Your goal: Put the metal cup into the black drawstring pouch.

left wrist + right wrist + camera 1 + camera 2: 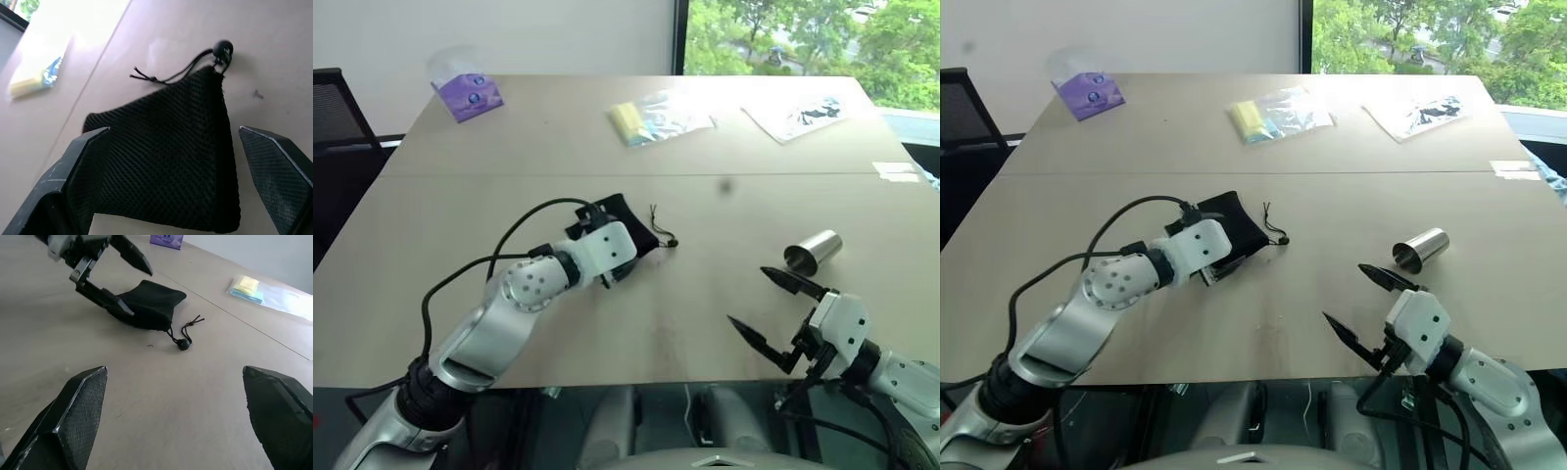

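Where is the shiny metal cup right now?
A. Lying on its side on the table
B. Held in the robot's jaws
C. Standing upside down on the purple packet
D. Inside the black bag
A. The small shiny silver metal cup lies tipped over on the tan table, just beyond the open right gripper, apart from the soft black mesh drawstring pouch.

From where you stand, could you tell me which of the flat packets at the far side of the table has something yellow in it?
The clear packet in the middle: a yellow block shows at its left end. The purple packet lies far left, the white printed packet far right.
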Controlling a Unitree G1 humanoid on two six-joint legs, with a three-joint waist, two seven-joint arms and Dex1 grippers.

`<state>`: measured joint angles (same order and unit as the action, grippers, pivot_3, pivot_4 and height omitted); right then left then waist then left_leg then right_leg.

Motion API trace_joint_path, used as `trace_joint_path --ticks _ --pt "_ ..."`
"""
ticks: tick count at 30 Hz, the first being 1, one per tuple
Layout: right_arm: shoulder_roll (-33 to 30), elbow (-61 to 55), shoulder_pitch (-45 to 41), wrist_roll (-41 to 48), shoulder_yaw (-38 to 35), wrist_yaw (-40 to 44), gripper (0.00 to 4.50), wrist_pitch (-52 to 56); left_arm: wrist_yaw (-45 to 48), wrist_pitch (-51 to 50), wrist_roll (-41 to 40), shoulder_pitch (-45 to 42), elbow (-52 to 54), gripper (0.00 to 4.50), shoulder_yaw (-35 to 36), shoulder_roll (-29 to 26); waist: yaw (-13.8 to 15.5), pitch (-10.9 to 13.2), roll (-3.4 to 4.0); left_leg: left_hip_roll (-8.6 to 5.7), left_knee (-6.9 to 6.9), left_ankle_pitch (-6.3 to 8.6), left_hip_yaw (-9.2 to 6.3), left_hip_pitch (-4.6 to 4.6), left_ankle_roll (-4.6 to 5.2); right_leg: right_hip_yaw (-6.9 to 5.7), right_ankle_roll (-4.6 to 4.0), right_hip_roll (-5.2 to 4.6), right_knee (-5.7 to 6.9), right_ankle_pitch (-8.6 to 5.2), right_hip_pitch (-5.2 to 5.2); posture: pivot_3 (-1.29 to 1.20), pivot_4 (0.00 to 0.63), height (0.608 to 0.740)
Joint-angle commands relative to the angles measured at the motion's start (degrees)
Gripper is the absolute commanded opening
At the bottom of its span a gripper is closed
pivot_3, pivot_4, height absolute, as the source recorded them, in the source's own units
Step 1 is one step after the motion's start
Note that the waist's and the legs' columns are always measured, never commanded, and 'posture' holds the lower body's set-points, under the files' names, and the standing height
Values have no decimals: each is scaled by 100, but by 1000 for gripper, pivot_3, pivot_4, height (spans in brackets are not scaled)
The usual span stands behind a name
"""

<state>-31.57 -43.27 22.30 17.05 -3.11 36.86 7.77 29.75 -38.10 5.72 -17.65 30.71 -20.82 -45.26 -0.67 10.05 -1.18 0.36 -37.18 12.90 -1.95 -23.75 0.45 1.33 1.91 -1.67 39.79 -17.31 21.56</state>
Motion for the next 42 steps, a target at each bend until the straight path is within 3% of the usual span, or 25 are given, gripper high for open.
trace_joint_path --ticks 1,4,7,12,13,14,22,31,39,42 --pt "18 -274 17 82 -136 -106 4494 33 -101 182 351 27 2 4331 11 97 5 0 0 0 0 0 -1 -1 0 -1 0 -1 0 0 1 0 150 740" --pt "13 -258 -41 24 -122 -160 4494 47 -138 274 382 145 -74 4331 125 280 6 0 0 0 0 0 0 -1 0 1 0 -11 0 0 0 0 150 740" --pt "38 -296 -110 44 -178 -292 4500 149 -23 162 333 118 -99 3199 165 466 9 0 0 0 -1 0 -3 -1 0 -2 0 -16 1 0 0 0 150 740" --pt "83 -230 -189 -221 -286 -631 4500 279 124 -82 148 45 -194 944 327 767 8 0 0 -1 -2 0 -2 -2 0 -3 0 -15 1 0 0 0 150 740" --pt "129 -244 -192 -239 -315 -721 4500 297 150 -145 103 20 -222 285 357 825 9 0 0 -1 -2 0 -3 -1 0 -3 0 -15 1 0 0 0 150 740" --pt "143 -287 -197 -437 -325 -932 4500 524 179 -249 5 -51 -288 32 431 927 9 0 0 -1 -2 0 -3 -1 0 -3 0 -14 2 0 0 0 150 740" --pt "-85 -150 -569 -2294 -232 -2042 4500 2157 745 -1727 -1450 -992 -956 32 1471 1711 22 -1 0 -5 -8 -1 -3 -4 0 -22 1 -3 6 0 1 0 150 740" --pt "117 1048 -1648 -2832 -126 -2391 4500 2959 838 -2510 -2324 -1623 -1412 32 1982 1888 -8 -1 -1 -5 -9 -1 2 -3 -1 -21 1 0 8 1 4 0 150 740" --pt "213 1218 -1874 -2899 -257 -2432 1008 3223 727 -3263 -2977 -1890 -1515 0 2340 1977 -2 -1 -1 -7 -9 -2 -1 -6 -2 -14 1 -4 7 1 3 0 150 740" --pt "329 1077 -1888 -2692 -350 -2313 29 3136 708 -3510 -3167 -2073 -1715 0 2411 2019 -9 -2 -1 -7 -8 -2 -2 -5 -2 -12 1 -3 8 1 3 0 150 740"
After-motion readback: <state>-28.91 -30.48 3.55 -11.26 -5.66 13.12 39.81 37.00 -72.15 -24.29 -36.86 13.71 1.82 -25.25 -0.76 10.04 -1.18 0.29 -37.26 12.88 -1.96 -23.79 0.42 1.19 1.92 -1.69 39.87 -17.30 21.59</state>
